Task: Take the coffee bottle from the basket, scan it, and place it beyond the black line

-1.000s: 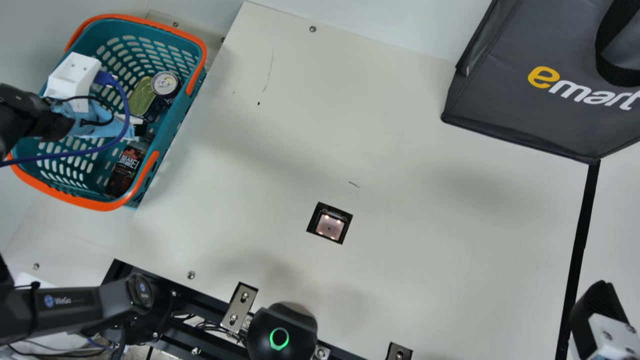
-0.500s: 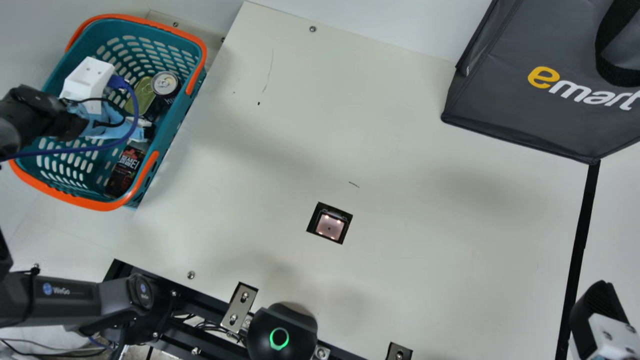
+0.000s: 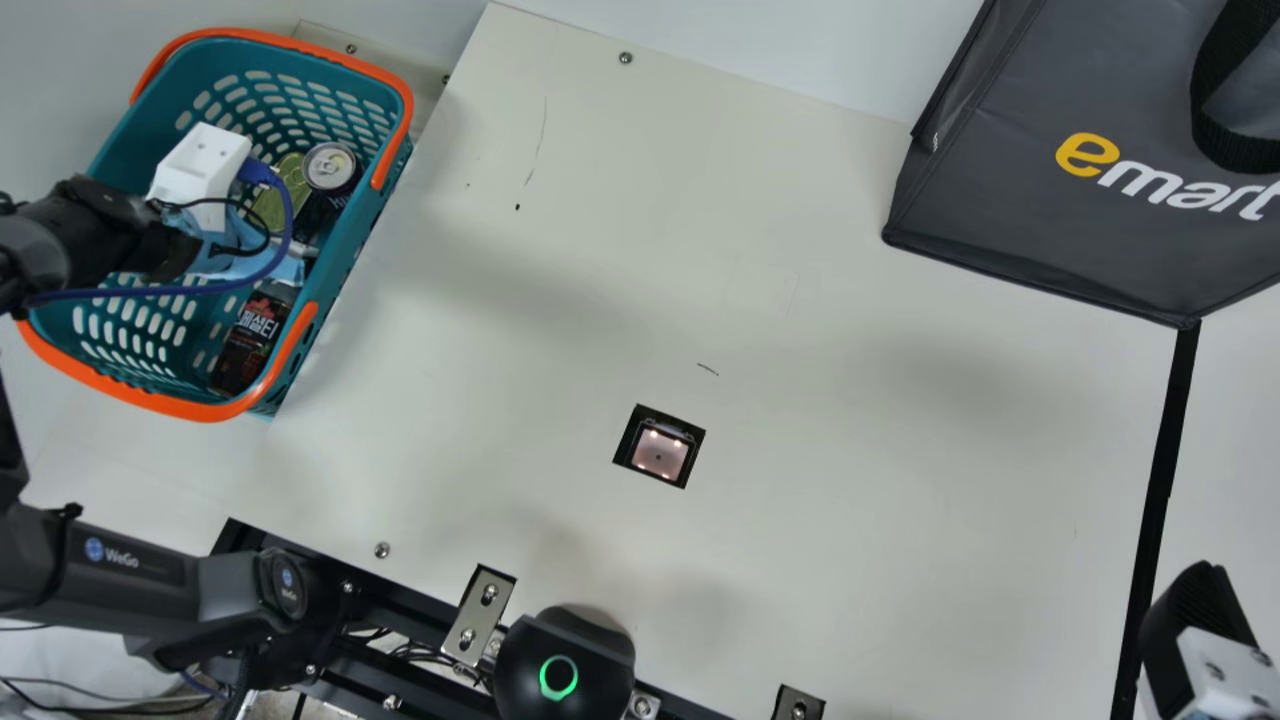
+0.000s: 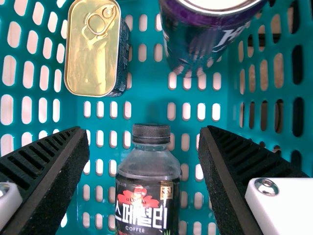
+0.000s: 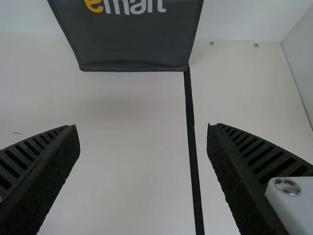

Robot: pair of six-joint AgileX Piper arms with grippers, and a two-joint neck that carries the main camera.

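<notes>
hovering over the teal plastic basket with the orange rim (image 3: 345, 265), the left black ribbed tool (image 4: 144, 137) had its fingers spread wide on either side of the bottle's capped end, and gripped nothing. the task looked to be at its opening step, the pick itself: the coffee bottle (image 4: 148, 196) was in the basket, so the lift, the scan and the placing were all left to do. the square black-framed scanner window (image 3: 658, 455), lit from within, lay bare in the cream worktop (image 3: 850, 400), and the straight black line (image 3: 1160, 480) ran well apart from the basket. near that line the right black ribbed tool (image 5: 143, 134) was parted too, with nothing between its fingers.

as for the bottle, it had a ribbed black cap, clear rounded shoulders and a dark label with a red flower-like print and bold white lettering. it was beside the basket's wall; whether it lay flat or leaned, i could not tell. the gold-topped rectangular tin (image 4: 93, 49) and the round dark purple can (image 4: 203, 41) sat near its cap end, apart from it.
</notes>
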